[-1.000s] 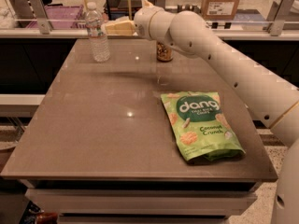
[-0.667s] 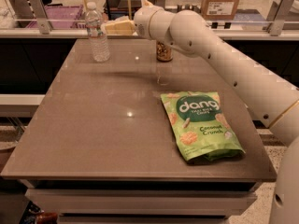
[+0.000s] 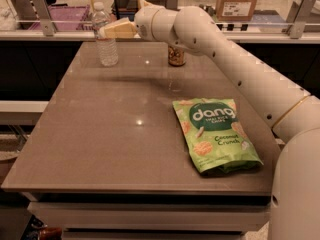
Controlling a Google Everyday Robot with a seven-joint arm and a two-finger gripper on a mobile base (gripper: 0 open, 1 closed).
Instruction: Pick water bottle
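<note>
The water bottle (image 3: pixel 108 51) is clear and ribbed, with a white cap. It stands upright at the far left of the brown table (image 3: pixel 115 134). My gripper (image 3: pixel 105 32) reaches in from the right at the height of the bottle's upper body. Its pale tip overlaps the bottle there. My white arm (image 3: pixel 225 49) stretches across the table's far right side. Whether the gripper touches the bottle does not show.
A gold-brown can (image 3: pixel 176 57) stands at the far middle of the table, just behind my arm. A green snack bag (image 3: pixel 215 134) lies flat at the right front. A counter with boxes and rails runs behind the table.
My gripper has moved a little to the left, so that its tip now overlaps the bottle's upper part. The bottle, can and bag have not moved.
</note>
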